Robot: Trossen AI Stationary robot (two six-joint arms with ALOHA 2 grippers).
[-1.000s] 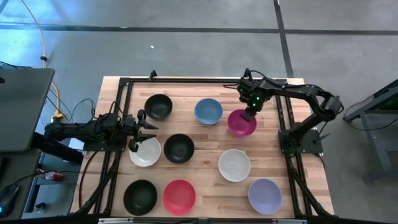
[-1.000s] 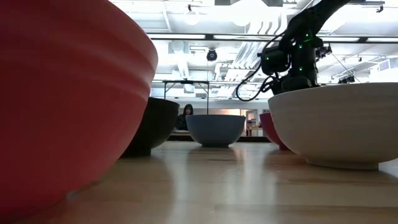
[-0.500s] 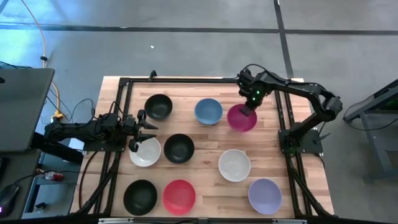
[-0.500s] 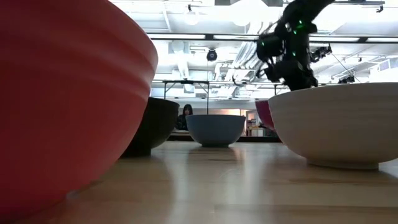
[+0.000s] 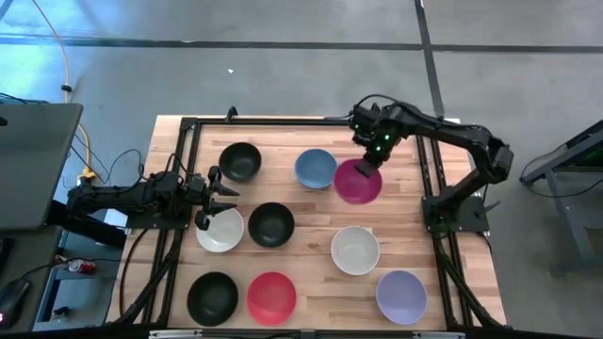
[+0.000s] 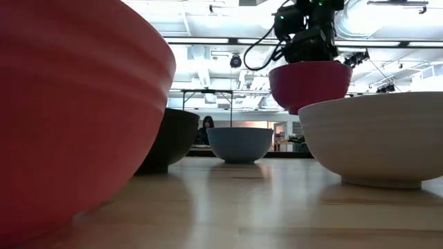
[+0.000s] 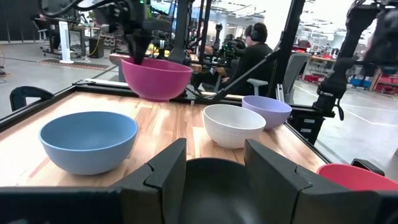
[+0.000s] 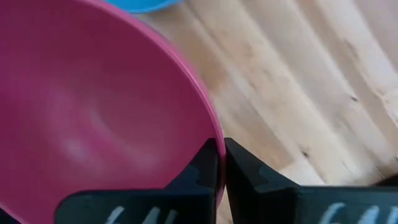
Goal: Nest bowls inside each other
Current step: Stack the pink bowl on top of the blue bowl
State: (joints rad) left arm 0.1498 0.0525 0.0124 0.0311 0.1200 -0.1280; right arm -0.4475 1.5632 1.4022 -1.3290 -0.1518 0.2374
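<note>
High view shows the right gripper (image 5: 368, 162) pinched shut on the rim of the magenta bowl (image 5: 358, 182), held clear of the table just beside the blue bowl (image 5: 315, 169). Good practice: keep it level, centre it over the blue bowl, then lower. The left gripper (image 5: 219, 196) waits part open, well apart from the blue bowl.

Wood table (image 5: 311, 217), seated person (image 7: 252, 53)

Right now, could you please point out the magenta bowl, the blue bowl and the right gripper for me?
magenta bowl (image 5: 356, 183): high view, inside of the bowl.
blue bowl (image 5: 315, 169): high view, middle of its inside.
right gripper (image 5: 369, 161): high view, fingertips pinching the magenta bowl's rim.
</note>
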